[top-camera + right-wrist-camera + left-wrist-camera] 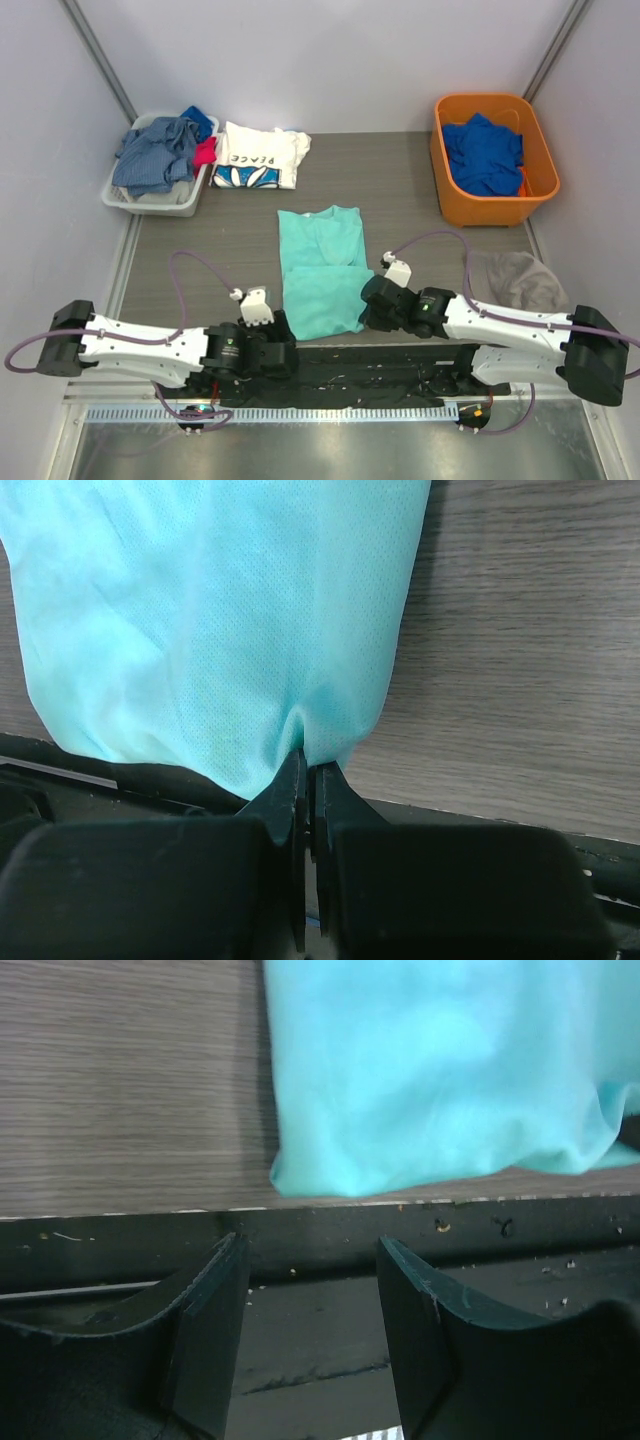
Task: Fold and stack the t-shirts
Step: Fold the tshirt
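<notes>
The mint-teal t-shirt (322, 270) lies partly folded in the middle of the table, its near edge by the arms. My right gripper (307, 758) is shut on the shirt's near right corner (300, 720), the cloth puckered at the tips. My left gripper (310, 1245) stands open just short of the shirt's near left corner (300, 1175), with nothing between its fingers. The white "PEACE" t-shirt (260, 157) lies folded at the back left.
A white basket (118, 196) of grey-blue and other clothes sits at the back left. At the back right an orange bin (490, 208) holds a royal blue garment (485, 152). A grey cloth (520, 280) lies near the right arm. A black strip (320, 1225) edges the table.
</notes>
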